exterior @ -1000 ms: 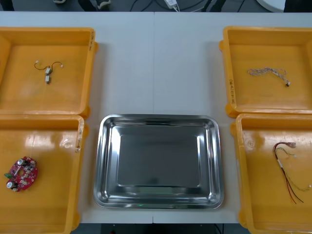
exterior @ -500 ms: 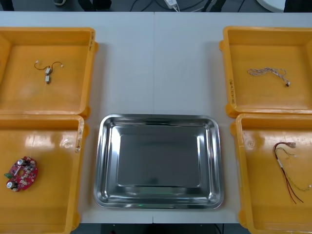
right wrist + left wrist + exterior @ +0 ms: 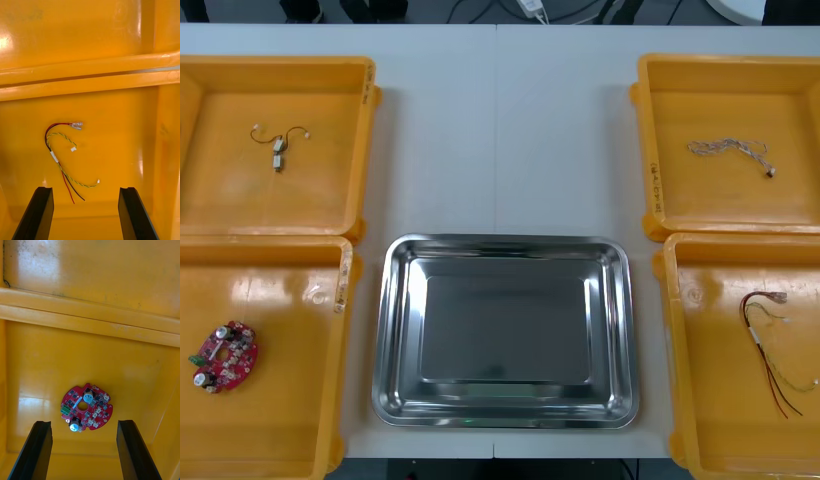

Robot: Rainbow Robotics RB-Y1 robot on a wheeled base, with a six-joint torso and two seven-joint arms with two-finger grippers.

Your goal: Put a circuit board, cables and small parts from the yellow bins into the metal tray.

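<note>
Light table (image 3: 500,130) — a seam down its middle — white object (image 3: 532,8) beyond.

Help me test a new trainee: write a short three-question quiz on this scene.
1. True or false: the metal tray already holds a cable.
2. What lies just ahead of the open left gripper? A) circuit board B) black cable C) small metal parts
3. Fill in: the open right gripper hangs over a yellow bin holding a ___ and ___ cable.

Key: 1 false; 2 A; 3 red, yellow.
</note>
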